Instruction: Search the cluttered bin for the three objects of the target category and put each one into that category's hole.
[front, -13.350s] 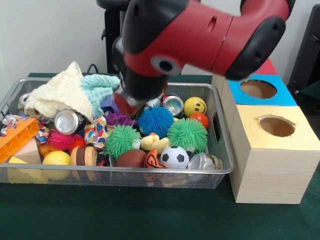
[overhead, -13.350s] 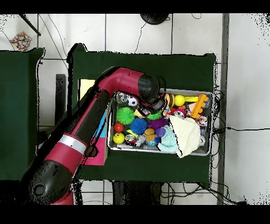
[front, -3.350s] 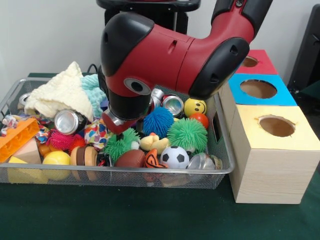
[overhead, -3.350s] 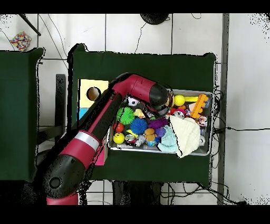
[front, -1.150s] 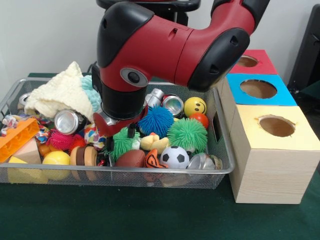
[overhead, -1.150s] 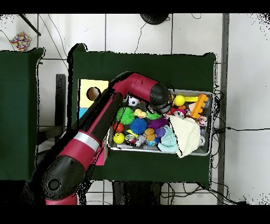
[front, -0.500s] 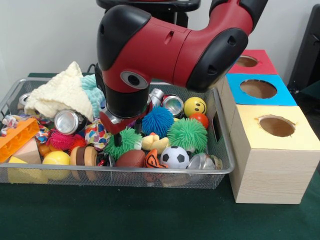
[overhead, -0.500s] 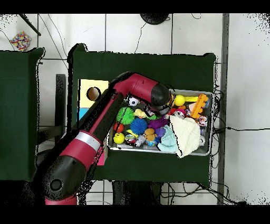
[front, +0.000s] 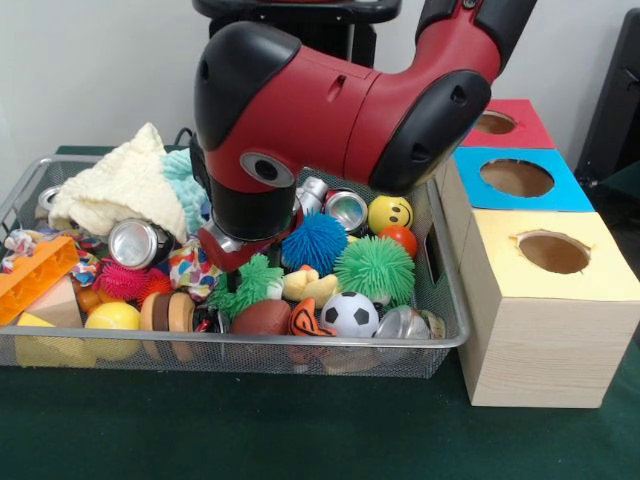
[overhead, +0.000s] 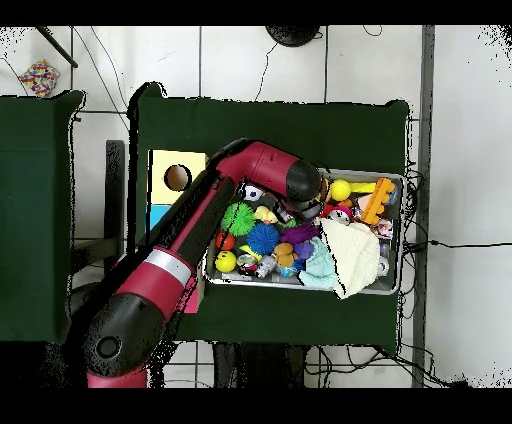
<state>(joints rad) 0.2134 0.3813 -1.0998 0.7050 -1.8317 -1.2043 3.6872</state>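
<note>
The wire mesh bin (front: 300, 341) is full of toys; in the overhead view it lies right of the boxes (overhead: 396, 182). The red-topped box's round hole (front: 497, 122) is at the far right, partly behind the arm. The arm's wrist end (front: 235, 248) is low over the bin's middle, just above a green spiky ball (front: 252, 283) and next to a blue spiky ball (front: 313, 242). The gripper itself is hidden under the wrist in the overhead view. In the overhead view the arm's head (overhead: 303, 180) covers the bin's upper middle.
A second green spiky ball (front: 375, 268), a smiley ball (front: 390, 213), a soccer ball (front: 350, 314), a brown football (front: 262, 318), several cans (front: 138, 243) (front: 346, 210), a cream cloth (front: 125, 185) and an orange brick (front: 35, 275) fill the bin. The blue-topped box (front: 517, 178) and yellow-topped box (front: 553, 252) stand right.
The arm has shifted over the bin's middle, uncovering the red box. In the last seconds the wrist moved slightly left and lower, onto the near green spiky ball.
</note>
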